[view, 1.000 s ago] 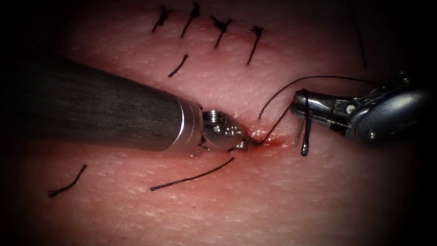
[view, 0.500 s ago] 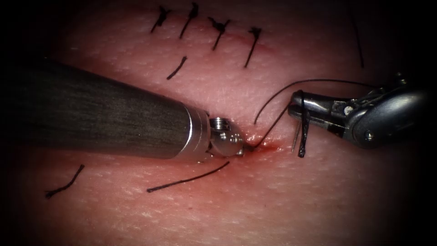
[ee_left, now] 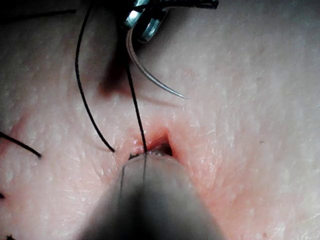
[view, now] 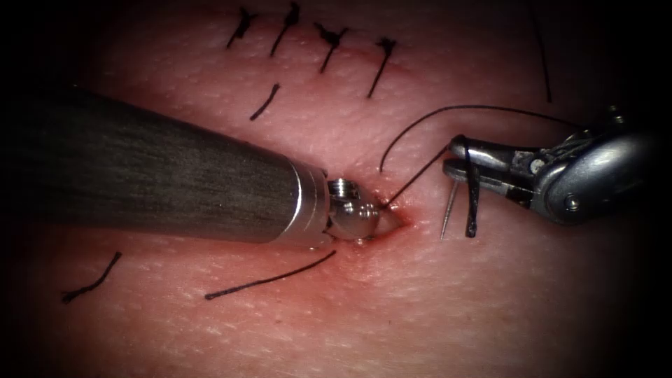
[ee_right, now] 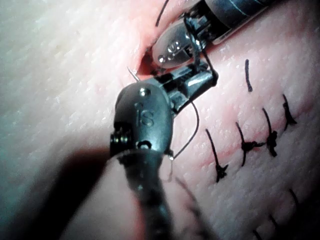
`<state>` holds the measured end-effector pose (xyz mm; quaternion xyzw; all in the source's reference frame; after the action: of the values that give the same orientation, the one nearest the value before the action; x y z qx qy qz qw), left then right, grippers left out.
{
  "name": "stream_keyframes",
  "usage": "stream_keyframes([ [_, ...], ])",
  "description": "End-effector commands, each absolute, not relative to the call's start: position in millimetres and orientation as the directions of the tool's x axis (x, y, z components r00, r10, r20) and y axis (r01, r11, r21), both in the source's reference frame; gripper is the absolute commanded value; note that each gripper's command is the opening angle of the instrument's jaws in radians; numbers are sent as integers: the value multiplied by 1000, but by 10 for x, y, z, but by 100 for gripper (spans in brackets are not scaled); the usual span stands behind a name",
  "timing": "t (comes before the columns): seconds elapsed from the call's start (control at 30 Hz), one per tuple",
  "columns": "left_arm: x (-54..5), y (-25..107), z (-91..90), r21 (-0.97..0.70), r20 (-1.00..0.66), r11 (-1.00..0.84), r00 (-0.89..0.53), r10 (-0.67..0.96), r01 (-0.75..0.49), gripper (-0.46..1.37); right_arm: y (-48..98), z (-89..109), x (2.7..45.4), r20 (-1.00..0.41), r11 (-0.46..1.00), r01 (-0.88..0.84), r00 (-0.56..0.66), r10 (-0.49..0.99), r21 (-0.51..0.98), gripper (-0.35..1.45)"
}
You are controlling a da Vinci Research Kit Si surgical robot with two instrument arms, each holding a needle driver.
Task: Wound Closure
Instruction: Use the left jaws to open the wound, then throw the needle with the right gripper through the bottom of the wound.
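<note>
My left tool (view: pixel 383 213) comes in from the left, and its tip presses into the open cut (view: pixel 404 220), where red fluid lies. The right tool (view: pixel 453 158) stands just right of the cut, jaws shut on the curved needle (view: pixel 448 210) near its tail end. The needle hangs point down above the tissue and is not in it. Thread (view: pixel 416 178) runs taut from the cut up to the right jaws and winds around them. In the left wrist view the needle (ee_left: pixel 150 75) curves free from the right tool (ee_left: pixel 145 22), and thread (ee_left: pixel 135 110) enters the cut (ee_left: pixel 162 147).
Several finished stitches (view: pixel 329 42) line the closed part of the cut at the back. Loose cut ends of thread lie on the tissue: one below the left tool (view: pixel 269 280), one at the near left (view: pixel 91 283), one above the shaft (view: pixel 264 103).
The left tool has pushed to the right, further into the cut. The tissue with its stitches has shifted left. The right tool has lifted slightly with the needle.
</note>
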<state>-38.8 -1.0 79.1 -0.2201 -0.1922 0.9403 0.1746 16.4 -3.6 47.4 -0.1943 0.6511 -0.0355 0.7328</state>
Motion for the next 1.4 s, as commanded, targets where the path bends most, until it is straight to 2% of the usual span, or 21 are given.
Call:
stream_keyframes([
  [0.03,-388,-11,790,-432,-347,-867,-842,413,-248,106,-34,476,165,-946,921,-223,132,-296,-319,-35],
  [0.63,-386,-11,784,-446,-352,-861,-836,421,-246,101,-33,510,192,-955,923,-247,50,-294,-297,-35],
  [1.4,-386,-5,769,-453,-370,-858,-824,429,-242,112,-50,539,201,-930,906,-209,86,-358,-369,-35],
])
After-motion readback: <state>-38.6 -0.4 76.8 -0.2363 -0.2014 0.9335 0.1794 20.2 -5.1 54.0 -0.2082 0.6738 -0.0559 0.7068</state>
